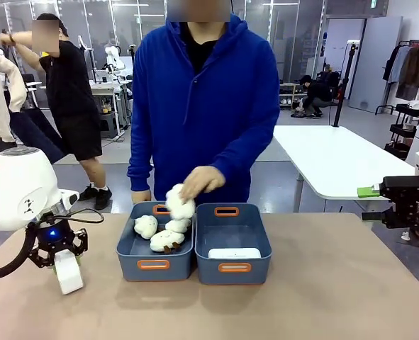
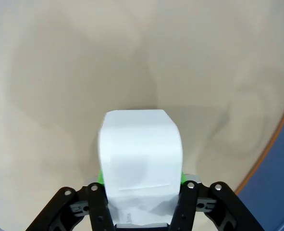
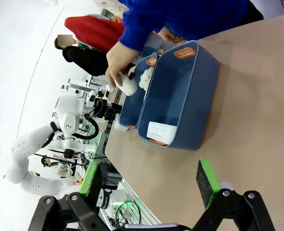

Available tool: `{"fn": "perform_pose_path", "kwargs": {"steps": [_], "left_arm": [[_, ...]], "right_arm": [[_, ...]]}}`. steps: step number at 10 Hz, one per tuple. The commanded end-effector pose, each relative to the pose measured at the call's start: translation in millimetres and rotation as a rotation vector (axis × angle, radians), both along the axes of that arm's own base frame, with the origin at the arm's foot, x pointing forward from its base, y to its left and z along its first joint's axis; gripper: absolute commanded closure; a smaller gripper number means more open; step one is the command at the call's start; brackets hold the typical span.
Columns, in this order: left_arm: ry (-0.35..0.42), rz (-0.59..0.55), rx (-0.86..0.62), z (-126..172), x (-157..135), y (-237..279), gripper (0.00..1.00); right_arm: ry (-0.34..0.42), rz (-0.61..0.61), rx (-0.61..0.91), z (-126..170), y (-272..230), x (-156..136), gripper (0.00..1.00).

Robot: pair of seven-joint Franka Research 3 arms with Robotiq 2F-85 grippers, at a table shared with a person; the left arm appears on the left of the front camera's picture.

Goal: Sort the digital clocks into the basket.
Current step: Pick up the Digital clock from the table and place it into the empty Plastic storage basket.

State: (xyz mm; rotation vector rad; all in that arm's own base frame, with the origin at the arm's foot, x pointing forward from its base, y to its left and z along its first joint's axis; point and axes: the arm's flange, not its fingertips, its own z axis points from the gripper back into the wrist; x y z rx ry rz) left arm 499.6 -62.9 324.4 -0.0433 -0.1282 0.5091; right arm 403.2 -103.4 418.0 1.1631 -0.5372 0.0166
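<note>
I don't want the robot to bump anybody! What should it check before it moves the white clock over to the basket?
1. Left tool gripping the digital clock: ok, shut on both its sides.
2. Clock lifted off the table: cannot tell.
3. Room in the basket: ok, a second clock lies inside with bare floor behind it.
4. Path free: not ok, the person's hand holds a plush toy over the other basket, likely in the way.
5. Right tool out of the way: ok, open, off to the side.
</note>
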Motion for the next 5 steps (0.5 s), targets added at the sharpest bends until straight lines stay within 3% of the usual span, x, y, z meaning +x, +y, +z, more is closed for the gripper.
{"fn": "perform_pose_path", "kwargs": {"steps": [1, 3, 5], "left_arm": [[-0.005, 0.003, -0.001, 7.4, -5.6, -3.6, 1.00], [0.018, -0.073, -0.107, 50.9, -16.3, 8.5, 1.00], [-0.039, -0.316, -0.327, 121.0, -31.1, 29.7, 1.00]], "right_arm": [[-0.009, 0.015, -0.006, -0.1, -2.7, 1.4, 0.00], [-0.009, 0.015, -0.006, -0.1, -2.7, 1.4, 0.00], [-0.009, 0.015, -0.006, -0.1, -2.7, 1.4, 0.00]]}}
